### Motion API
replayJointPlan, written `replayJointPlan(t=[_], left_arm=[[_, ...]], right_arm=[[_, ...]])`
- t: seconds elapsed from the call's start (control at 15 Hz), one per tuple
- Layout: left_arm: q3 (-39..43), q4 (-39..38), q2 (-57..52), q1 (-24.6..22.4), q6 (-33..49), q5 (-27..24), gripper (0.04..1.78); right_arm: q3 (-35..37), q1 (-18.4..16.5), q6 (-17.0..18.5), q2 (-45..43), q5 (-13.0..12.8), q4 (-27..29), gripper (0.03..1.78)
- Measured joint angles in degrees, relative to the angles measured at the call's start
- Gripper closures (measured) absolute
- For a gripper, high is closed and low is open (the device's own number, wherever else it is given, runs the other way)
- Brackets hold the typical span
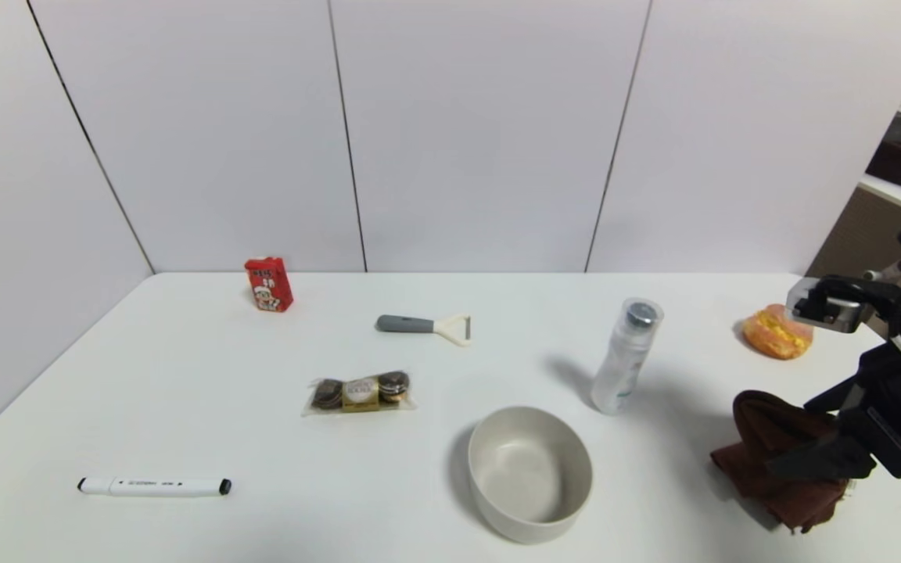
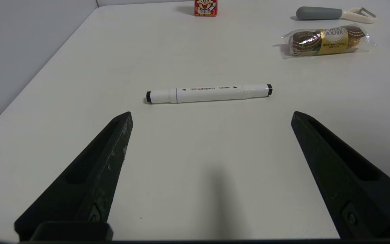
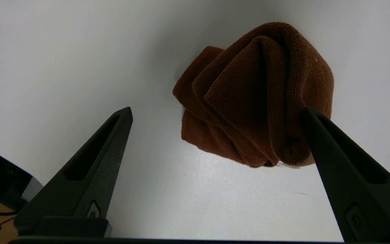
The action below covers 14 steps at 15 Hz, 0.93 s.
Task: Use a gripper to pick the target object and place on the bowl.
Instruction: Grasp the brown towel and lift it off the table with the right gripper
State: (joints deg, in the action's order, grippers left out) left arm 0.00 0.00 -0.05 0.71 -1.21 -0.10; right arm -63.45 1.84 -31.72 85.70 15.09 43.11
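Observation:
The dark brown towel (image 1: 763,446) lies bunched in thick folds on the white table at the right, to the right of the off-white bowl (image 1: 529,469), which stands empty near the front. My right gripper (image 1: 810,461) is above the towel, open. In the right wrist view the towel (image 3: 256,88) lies between the spread fingers of the right gripper (image 3: 215,113), partly behind one fingertip (image 3: 311,122). My left gripper (image 2: 212,115) is open and empty over the table's left front, just short of a white marker (image 2: 208,93).
A clear bottle (image 1: 626,356) stands behind the bowl. An orange-yellow bun (image 1: 777,331) lies at the far right. A peeler (image 1: 423,324), a chocolate pack (image 1: 360,392), a red carton (image 1: 268,285) and the marker (image 1: 155,486) lie to the left.

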Motion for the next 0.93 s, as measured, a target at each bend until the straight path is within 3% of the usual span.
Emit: replayJointPlan(t=[0.6, 0.93], left_arm=[[0.00, 0.00, 0.00, 0.00, 0.00, 0.02, 0.13], [0.00, 0.00, 0.00, -0.02, 0.00, 0.00, 0.13]], right_arm=[[-4.77, -0.85, -0.06, 2.23, -0.24, -1.13, 0.10], [-1.32, -1.05, -0.05, 3.63, -0.33, -1.16, 0.10]])
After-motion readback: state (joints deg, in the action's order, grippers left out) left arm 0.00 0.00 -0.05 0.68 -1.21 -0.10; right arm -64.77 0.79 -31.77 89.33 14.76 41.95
